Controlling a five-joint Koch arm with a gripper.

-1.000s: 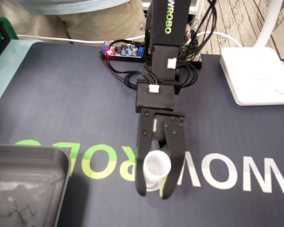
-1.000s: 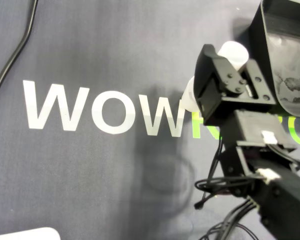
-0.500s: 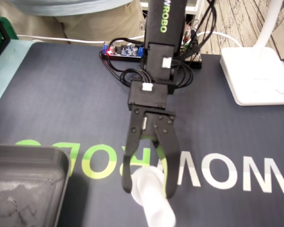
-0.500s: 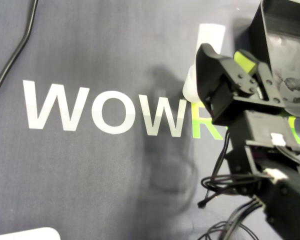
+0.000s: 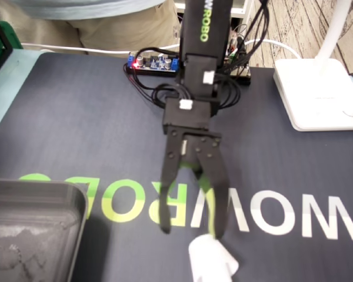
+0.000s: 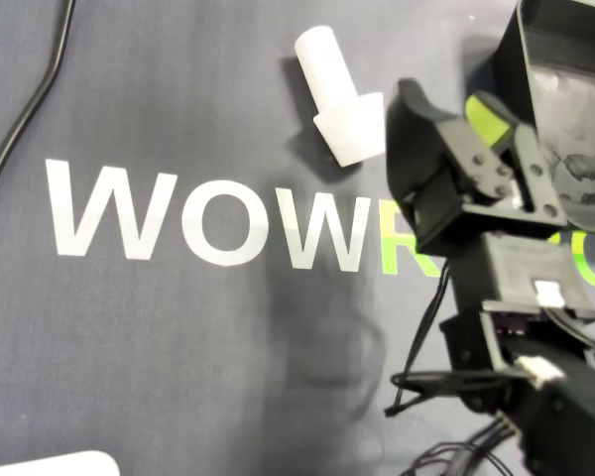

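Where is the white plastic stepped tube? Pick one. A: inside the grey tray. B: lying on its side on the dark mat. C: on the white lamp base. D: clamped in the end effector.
B: the white plastic stepped tube lies on the dark mat, beyond the open end effector.

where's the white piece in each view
Fixed view: white piece lies at the bottom edge, right of centre, just below the open gripper.
Overhead view: white piece lies near the top, right of centre, tilted, just left of the gripper.
Shared landmark: the WOWROBO lettering; in both views the piece lies just off the lettering's middle, on the side away from the arm.
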